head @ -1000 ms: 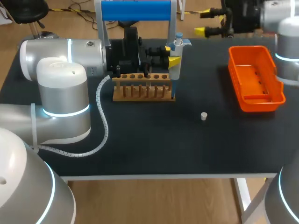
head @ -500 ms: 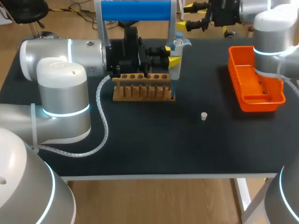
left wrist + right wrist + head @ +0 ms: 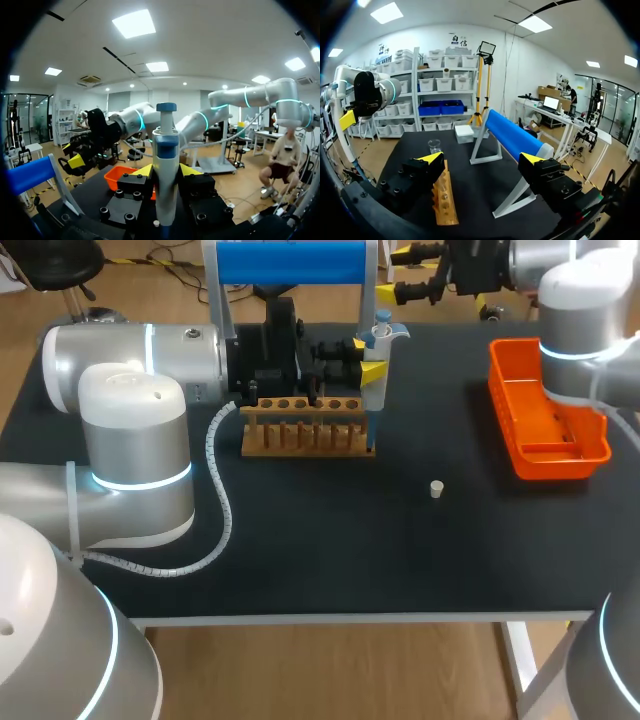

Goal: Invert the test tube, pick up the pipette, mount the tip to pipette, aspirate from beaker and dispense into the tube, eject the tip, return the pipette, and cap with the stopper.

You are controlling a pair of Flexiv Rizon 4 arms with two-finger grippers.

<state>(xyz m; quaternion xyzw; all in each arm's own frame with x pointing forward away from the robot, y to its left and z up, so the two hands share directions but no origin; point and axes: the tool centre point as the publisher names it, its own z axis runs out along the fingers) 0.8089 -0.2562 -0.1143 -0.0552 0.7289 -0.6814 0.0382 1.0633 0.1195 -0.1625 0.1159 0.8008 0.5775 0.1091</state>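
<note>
While the left gripper hung just beyond the right end of the wooden rack, its two yellow-tipped fingers were pinched on the pipette, one from each side. The pipette stood upright between them, its blue button uppermost and its body rising well above the fingertips. In the left wrist view, both yellow tips pressed against the pipette's pale barrel, and the barrel's lower end ran down out of sight between the black finger blocks. The right gripper hovered past the far edge of the black table, beside the blue roller stand, with its fingers spread wide and nothing between them. It was well apart from the pipette. In its own wrist view, the rack lay ahead of and below its one finger, and a small clear beaker stood on the table beyond the rack. The white stopper lay alone on the table between the rack and the orange tray, far from both grippers.
</note>
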